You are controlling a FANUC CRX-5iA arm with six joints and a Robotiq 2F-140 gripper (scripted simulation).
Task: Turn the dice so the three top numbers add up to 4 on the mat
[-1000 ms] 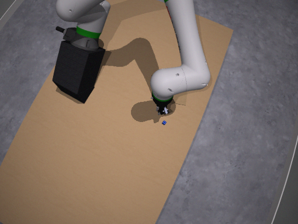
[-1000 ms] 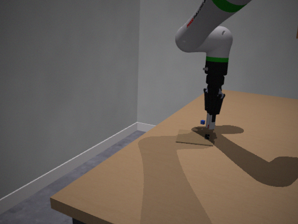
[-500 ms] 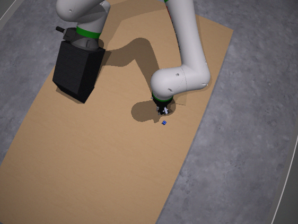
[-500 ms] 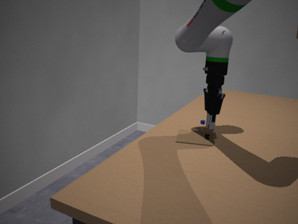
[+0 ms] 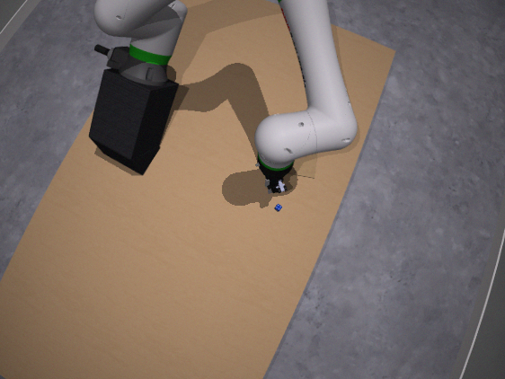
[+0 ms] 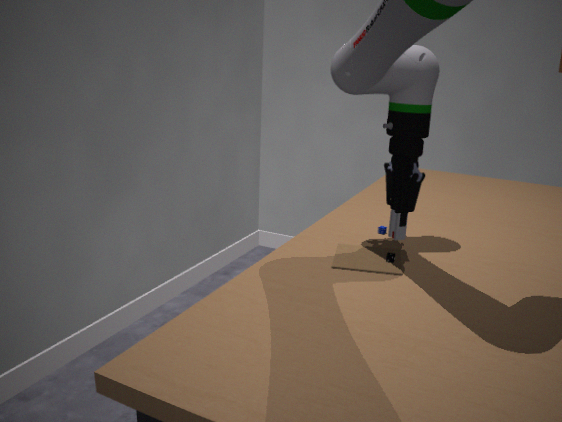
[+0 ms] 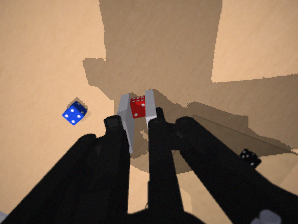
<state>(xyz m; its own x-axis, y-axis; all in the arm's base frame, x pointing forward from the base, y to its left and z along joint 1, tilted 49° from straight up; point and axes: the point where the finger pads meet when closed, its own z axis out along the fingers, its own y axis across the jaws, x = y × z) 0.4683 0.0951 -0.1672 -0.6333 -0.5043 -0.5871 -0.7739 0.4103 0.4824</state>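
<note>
We count three dice: one blue die [image 5: 278,207] [image 6: 382,230] [image 7: 74,113], one red die [image 7: 138,107] and one black die [image 6: 390,257] [image 7: 249,159]. We also see one mat [image 6: 365,260], one table [image 5: 180,269] [image 6: 260,340] [image 7: 40,50] and one gripper [image 5: 277,190] [image 6: 397,238] [image 7: 139,104].
</note>
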